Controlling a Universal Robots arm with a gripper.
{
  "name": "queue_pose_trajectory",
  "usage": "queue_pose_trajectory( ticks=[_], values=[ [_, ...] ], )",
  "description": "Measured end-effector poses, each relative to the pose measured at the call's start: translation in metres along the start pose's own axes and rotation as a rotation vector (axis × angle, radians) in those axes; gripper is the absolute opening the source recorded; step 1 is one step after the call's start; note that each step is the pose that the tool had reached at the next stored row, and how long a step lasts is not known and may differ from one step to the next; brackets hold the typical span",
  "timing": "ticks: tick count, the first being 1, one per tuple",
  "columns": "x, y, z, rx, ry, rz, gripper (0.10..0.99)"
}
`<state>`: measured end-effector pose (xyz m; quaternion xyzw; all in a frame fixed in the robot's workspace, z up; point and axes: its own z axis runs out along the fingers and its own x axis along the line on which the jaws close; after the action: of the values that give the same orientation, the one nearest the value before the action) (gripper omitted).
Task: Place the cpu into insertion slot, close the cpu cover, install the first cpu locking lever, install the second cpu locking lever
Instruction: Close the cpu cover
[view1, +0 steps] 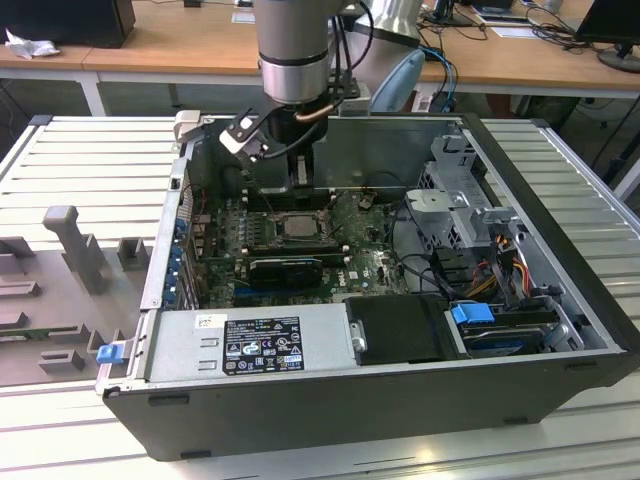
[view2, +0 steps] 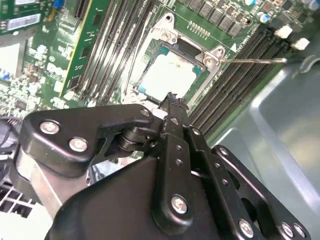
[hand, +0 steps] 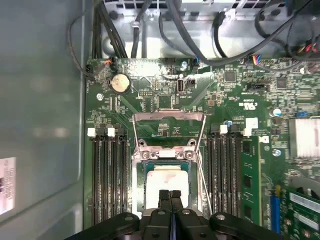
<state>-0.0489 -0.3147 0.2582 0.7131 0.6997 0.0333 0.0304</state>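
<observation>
The cpu (hand: 167, 186) lies flat in the insertion slot (hand: 141, 172) in the middle of the green motherboard, its pale face (view2: 167, 75) showing. The cpu cover (hand: 168, 117) stands swung open on the slot's far side, board showing through its window. My gripper (hand: 170, 193) hangs just above the near edge of the chip, its two black fingers (view2: 172, 100) pressed together with nothing between them. A thin wire locking lever (view2: 255, 61) sticks out loose over the memory slots. In the exterior view the gripper (view1: 296, 186) is inside the open case, just behind the cpu (view1: 297, 226).
Long black memory slots (hand: 107, 175) flank the socket on both sides. Cables (hand: 150, 25) hang along the board's far edge. The case wall (hand: 40, 125) rises close beside the board. A power supply (view1: 250, 345) and a drive cage (view1: 460, 210) crowd the case.
</observation>
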Motion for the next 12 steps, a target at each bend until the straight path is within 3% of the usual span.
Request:
queue_pose_trajectory(
  ticks=[1, 3, 4, 6, 9, 12],
  values=[
    [0.0000, 0.0010, -0.0107, 0.000, -0.0002, 0.000, 0.106],
    [0.0001, 0.0015, -0.0161, 0.000, -0.0002, 0.000, 0.106],
    [0.0002, 0.0060, -0.0157, 0.003, 0.0000, 0.000, 0.106],
    [0.0005, 0.0255, -0.0138, 0.008, -0.0003, 0.000, 0.106],
    [0.0008, 0.0420, -0.0120, 0.014, -0.0001, 0.000, 0.106],
    [0.0005, 0.0500, -0.0108, 0.017, 0.0006, 0.000, 0.106]
  ],
)
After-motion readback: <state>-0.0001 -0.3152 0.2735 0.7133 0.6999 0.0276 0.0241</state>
